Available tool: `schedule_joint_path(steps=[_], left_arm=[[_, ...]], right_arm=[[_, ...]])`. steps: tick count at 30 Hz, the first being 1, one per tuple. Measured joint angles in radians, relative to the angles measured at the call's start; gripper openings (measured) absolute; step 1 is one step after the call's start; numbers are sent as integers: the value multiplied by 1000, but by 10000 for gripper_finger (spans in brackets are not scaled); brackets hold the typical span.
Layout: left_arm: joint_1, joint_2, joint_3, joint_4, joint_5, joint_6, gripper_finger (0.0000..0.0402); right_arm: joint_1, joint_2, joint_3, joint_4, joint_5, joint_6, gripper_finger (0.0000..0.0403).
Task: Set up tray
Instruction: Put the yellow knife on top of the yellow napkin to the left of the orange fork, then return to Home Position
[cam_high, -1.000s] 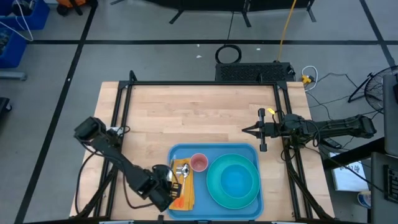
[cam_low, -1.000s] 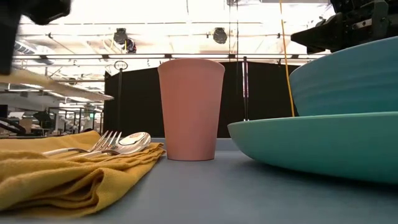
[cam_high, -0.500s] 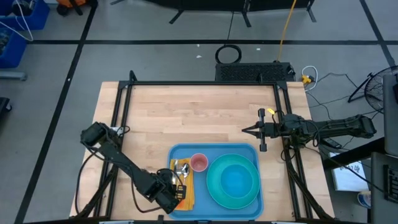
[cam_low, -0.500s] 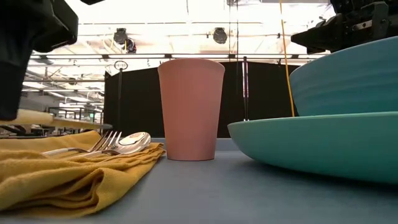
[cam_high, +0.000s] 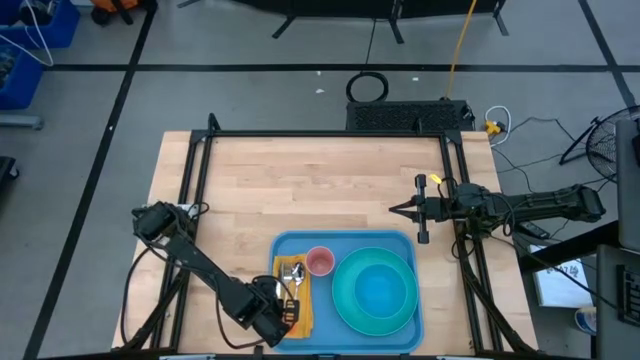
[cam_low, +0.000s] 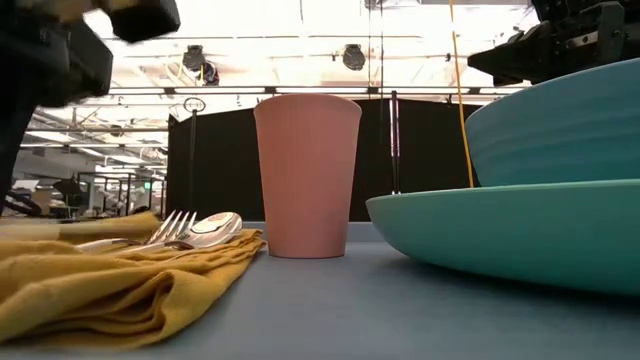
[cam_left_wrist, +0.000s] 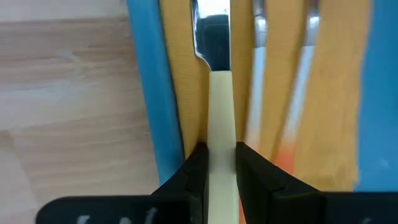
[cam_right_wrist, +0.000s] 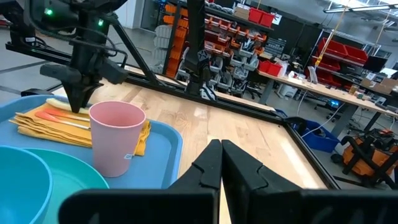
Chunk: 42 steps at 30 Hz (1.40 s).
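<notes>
The light-blue tray (cam_high: 322, 300) lies at the table's near edge. On its left part a folded yellow napkin (cam_high: 303, 310) carries a fork and a spoon (cam_high: 292, 270), seen side by side in the low view (cam_low: 195, 228). A pink cup (cam_high: 320, 262) stands right of the napkin. A teal bowl (cam_low: 560, 130) sits on a teal plate (cam_high: 375, 292). My left gripper (cam_high: 283, 312) hangs over the napkin's left side, shut on a cream-handled knife (cam_left_wrist: 212, 74). My right gripper (cam_high: 405, 210) waits, shut, above the bare table behind the tray. My left gripper (cam_left_wrist: 216, 165) pinches the knife's cream handle (cam_left_wrist: 221, 134) between its two fingers, coming from above. The knife runs forward out of the fingers, level, along the napkin's left edge beside the fork. Its metal blade (cam_left_wrist: 211, 31) points toward the far edge. Whether it rests on the napkin, I cannot tell.
The tray's left rim (cam_left_wrist: 146, 93) runs close beside the knife, with bare wood (cam_left_wrist: 62, 112) beyond it. A black frame (cam_high: 320, 135) borders the table on the left, far and right sides. The cup (cam_right_wrist: 115, 137) stands just right of the napkin's far end.
My left gripper has come down and a little toward the near edge, bringing the knife with it. In the low view the knife has dropped from well above the napkin down to the height of the fork and spoon, staying level. The right arm has kept still.
</notes>
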Motion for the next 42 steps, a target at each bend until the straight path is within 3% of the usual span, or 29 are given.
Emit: schedule_joint_path(steps=[11,18,22,30,34,38,42], left_arm=[[1,30,2,15,20,-10,54],[2,32,0,13,32,1,147],[2,29,0,15,36,16,178],[7,-30,-5,-87,98,51,172],[6,-84,-5,-157,72,72,162],[12,-134,-5,-159,-30,201,159],[25,-180,-4,-156,-166,519,159]], right_arm=[[0,12,0,-2,0,0,0],[0,12,0,-1,0,3,0],[0,12,0,-1,0,3,0],[0,12,0,1,0,3,0],[0,12,0,0,0,3,0],[0,12,0,1,0,3,0],[0,12,0,2,0,-8,0]])
